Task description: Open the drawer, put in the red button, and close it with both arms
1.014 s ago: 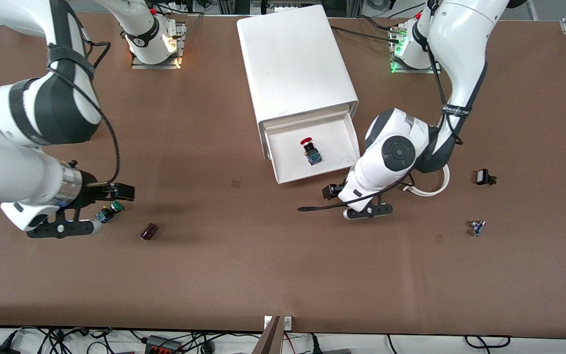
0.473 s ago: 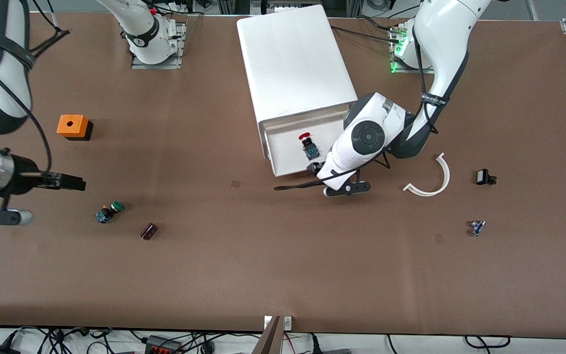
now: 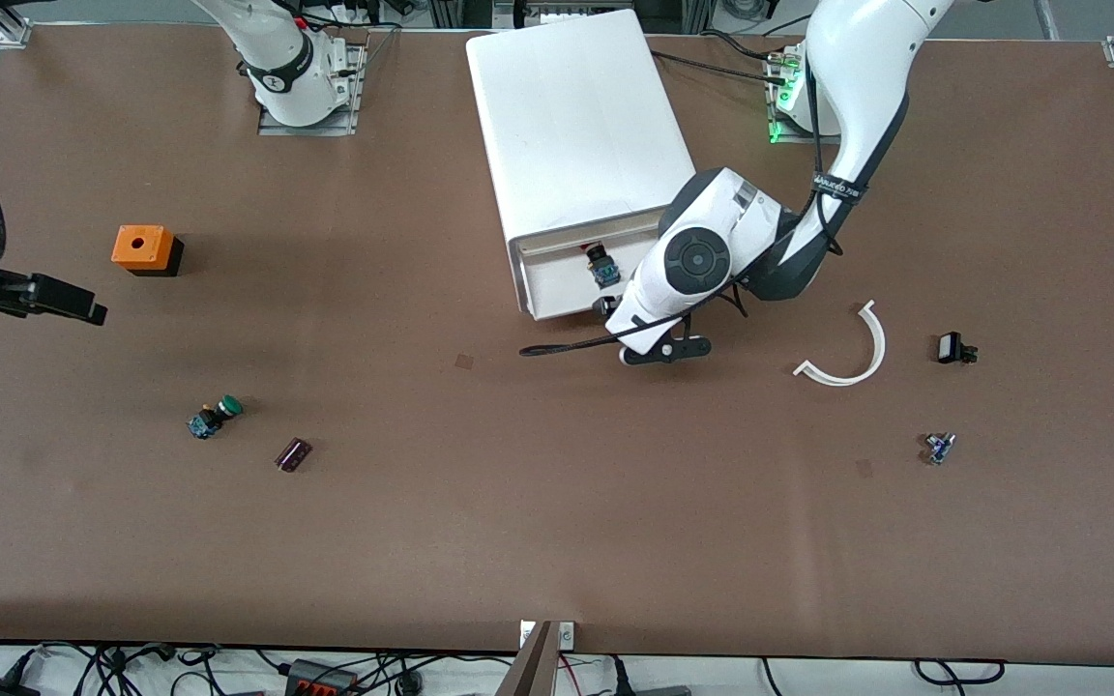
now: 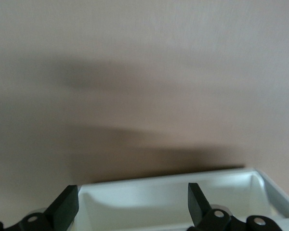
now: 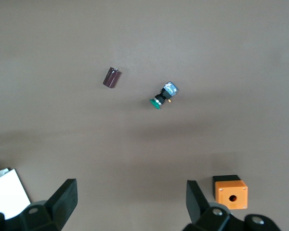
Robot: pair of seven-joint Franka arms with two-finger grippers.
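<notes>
The white cabinet [image 3: 581, 126] stands at the robots' side of the table. Its drawer [image 3: 557, 288] is pulled partly out. The red button [image 3: 600, 266] lies in the drawer, its cap half under the cabinet's edge. My left gripper [image 3: 612, 314] is at the drawer's front wall, at the corner toward the left arm's end. In the left wrist view the gripper [image 4: 130, 204] is open, with the white drawer [image 4: 183, 197] between its fingers. My right gripper [image 3: 59, 300] hangs open and empty over the table at the right arm's end; it also shows in the right wrist view [image 5: 130, 202].
An orange box [image 3: 143, 249] with a hole, a green-capped button [image 3: 217, 416] and a dark small cylinder [image 3: 293, 454] lie toward the right arm's end. A white curved strip [image 3: 852, 353], a small black part [image 3: 952, 348] and a small blue part [image 3: 939, 447] lie toward the left arm's end.
My left gripper has moved against the drawer's front and the drawer has slid well into the cabinet, carrying the red button. My right arm has drawn back from the green button toward the table's end.
</notes>
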